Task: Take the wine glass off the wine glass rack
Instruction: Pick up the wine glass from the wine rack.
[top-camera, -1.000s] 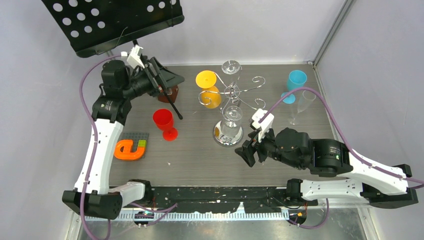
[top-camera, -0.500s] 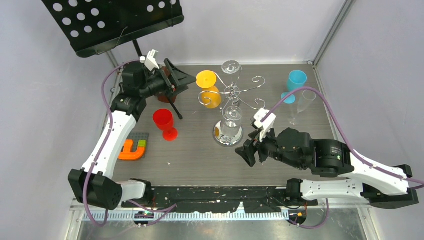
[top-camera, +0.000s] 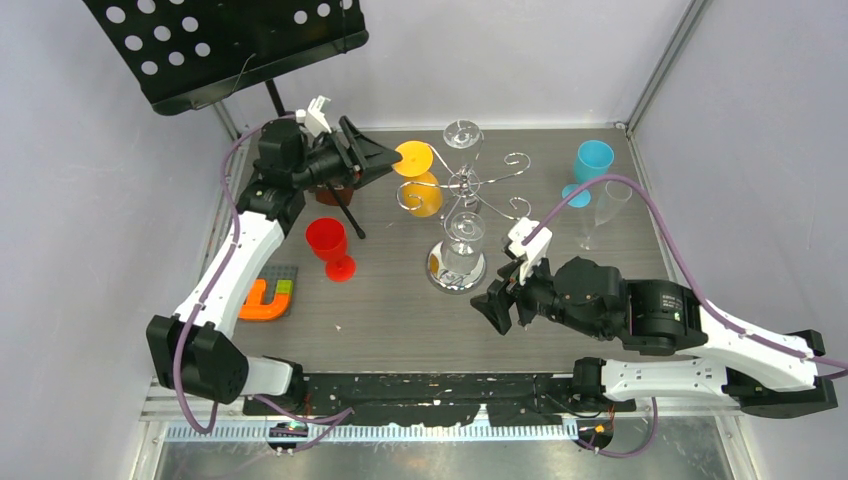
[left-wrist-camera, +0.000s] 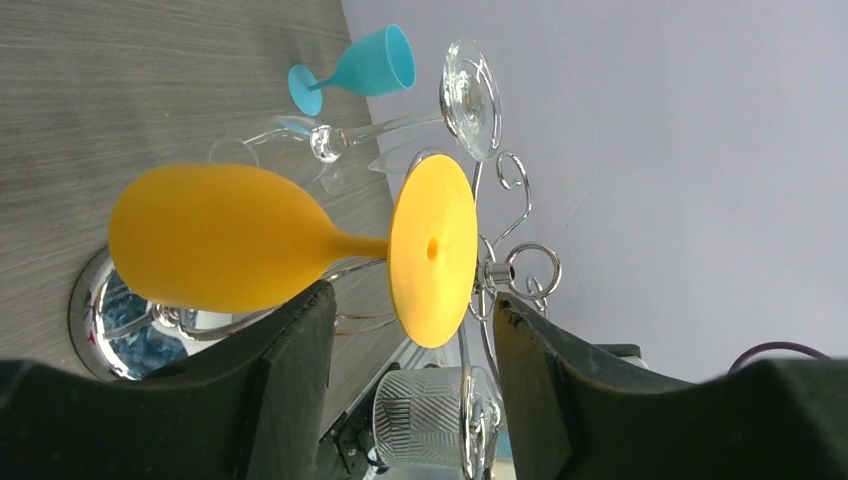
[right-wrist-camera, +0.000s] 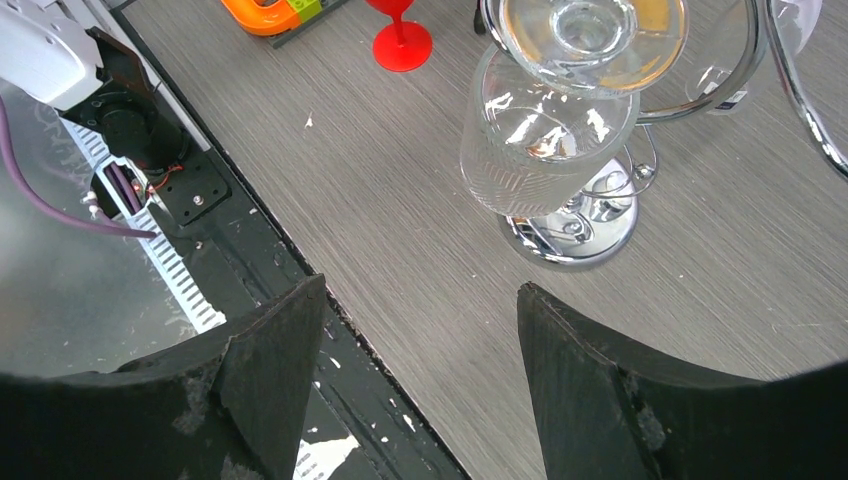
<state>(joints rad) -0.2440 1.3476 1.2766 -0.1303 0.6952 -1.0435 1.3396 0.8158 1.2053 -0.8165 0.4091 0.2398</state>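
The chrome wine glass rack (top-camera: 467, 184) stands mid-table on its round mirror base (top-camera: 455, 276). A yellow wine glass (top-camera: 420, 182) hangs bowl-down on its left arm. Two clear glasses (top-camera: 464, 236) hang on other arms. My left gripper (top-camera: 384, 157) is open right at the yellow glass. In the left wrist view the yellow foot's (left-wrist-camera: 432, 262) rim lies between the fingertips of the left gripper (left-wrist-camera: 412, 298) without touching them. The rack's scrolls (left-wrist-camera: 512, 270) are just behind. My right gripper (top-camera: 496, 305) is open and empty, in front of the base (right-wrist-camera: 575, 228) and the patterned clear glass (right-wrist-camera: 540, 140).
A black music stand (top-camera: 230, 45) rises at the back left, one leg (top-camera: 346, 208) on the table. A red goblet (top-camera: 331, 246) and an orange toy (top-camera: 264, 297) sit at the left. A blue goblet (top-camera: 590, 162) and a clear flute (top-camera: 602, 213) are at the right.
My left arm has swung right, from by the music stand's leg to the yellow glass on the rack, gripper still open. My right arm has barely moved.
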